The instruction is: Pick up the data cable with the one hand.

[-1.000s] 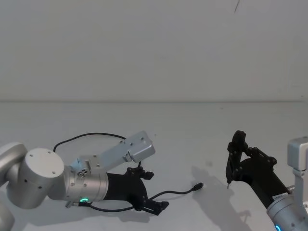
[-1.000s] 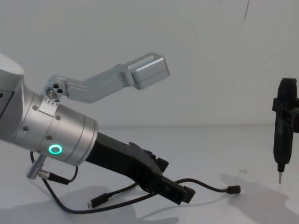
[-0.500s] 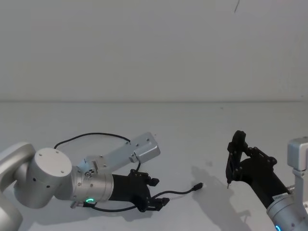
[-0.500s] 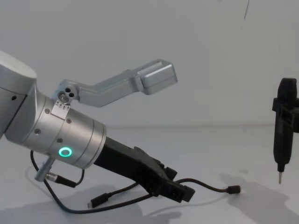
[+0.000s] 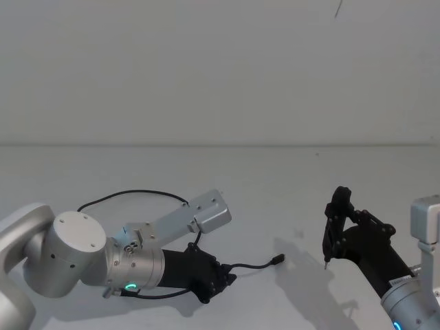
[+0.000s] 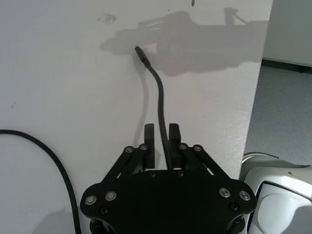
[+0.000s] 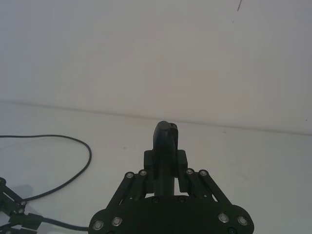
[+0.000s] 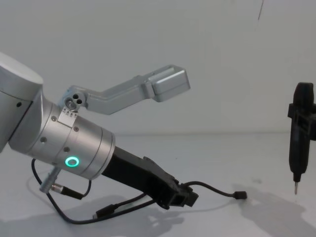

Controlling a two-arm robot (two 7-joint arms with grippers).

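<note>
- Right, the left gripper [image 5: 218, 280] is down low on the white table [image 5: 275, 172], around 7 o'clock in the head view, with a green ring [image 8: 72, 161] glowing on its silver wrist.
- Its jaws are pinched narrow, and the data cable [image 5: 253, 265] runs straight between the fingers [image 6: 148, 141], so that's a grip on the cord.
- From the pinch the cable arcs off toward the gripper's 2 o'clock and ends in a free plug [image 5: 277, 260]. It sits close to the tabletop, but I can't tell if it touches.
- Behind the gripper, the rest of the cord sweeps back in a wide loop on the table, out toward 10 o'clock.
- Over at 4 o'clock the right gripper [image 5: 335, 230] hangs above the table. It is clamped on a slim black pen-like tool [image 8: 296, 158], metal tip pointing down, well apart from the cable.
</note>
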